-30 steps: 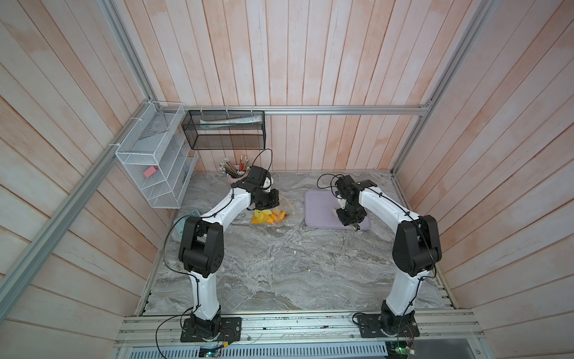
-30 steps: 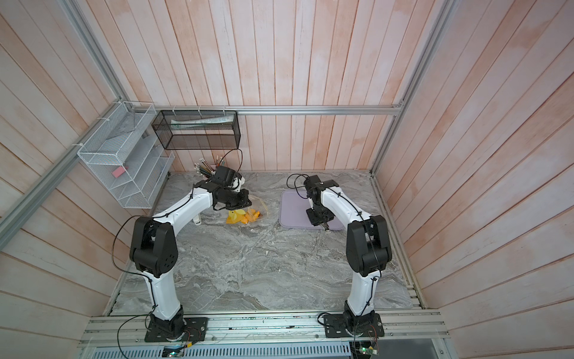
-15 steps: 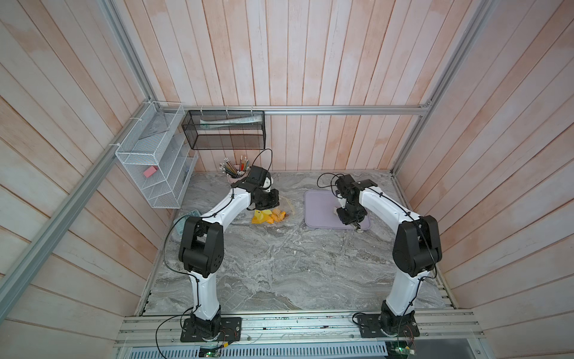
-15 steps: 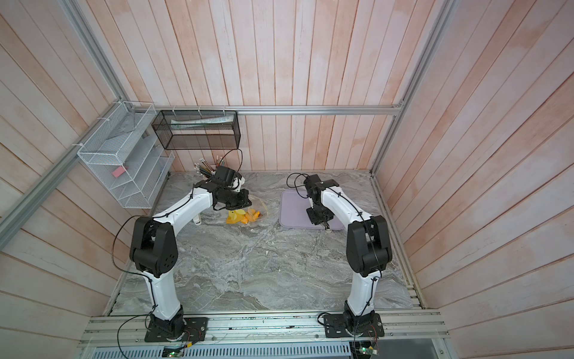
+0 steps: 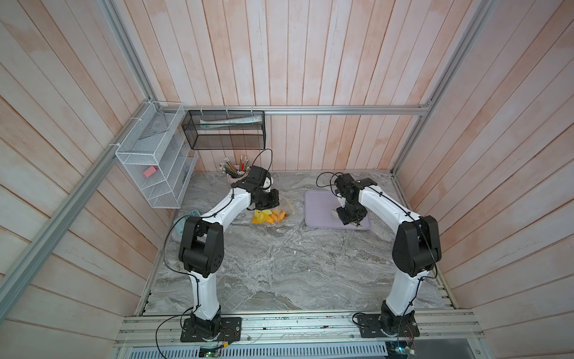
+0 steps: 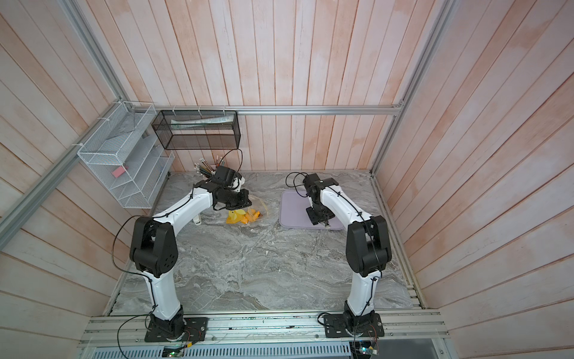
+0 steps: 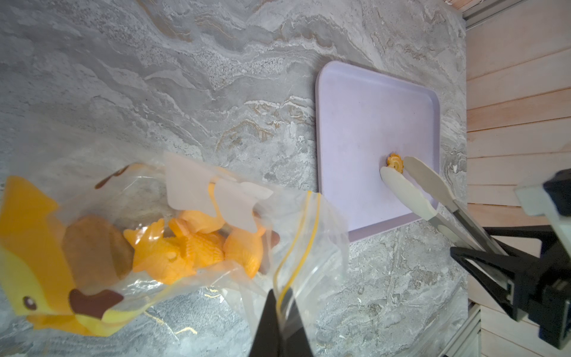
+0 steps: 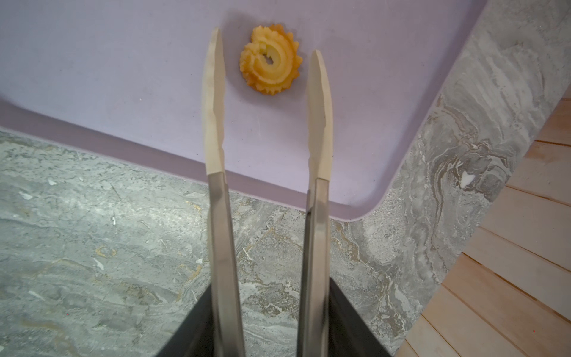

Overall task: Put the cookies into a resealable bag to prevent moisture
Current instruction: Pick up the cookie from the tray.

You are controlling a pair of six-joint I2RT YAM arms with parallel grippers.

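Starting at the left, what does the left tool (image 7: pixel 279 296) have?

It is pinched shut on the bag (image 7: pixel 321 241) at its yellow seal strip. The bag lies on the bench (image 7: pixel 185 77) with a heap of cookies (image 7: pixel 185 247) inside, seal end toward the tray (image 7: pixel 370 108).

And between bag and tray?

Bare bench, so there is room to carry something across.

Where is the last cookie (image 8: pixel 270 60)?

On the tray near a corner, between the tips of the tongs (image 8: pixel 217 216) and closer to one blade. Whether it touches, I cannot tell. It is round, so no long axis matters.

And the right tool (image 8: pixel 269 309)?

It grips the tongs, whose blades stand apart. That arm is the nearer one. The wall (image 8: pixel 509 247) is close beyond the tray.
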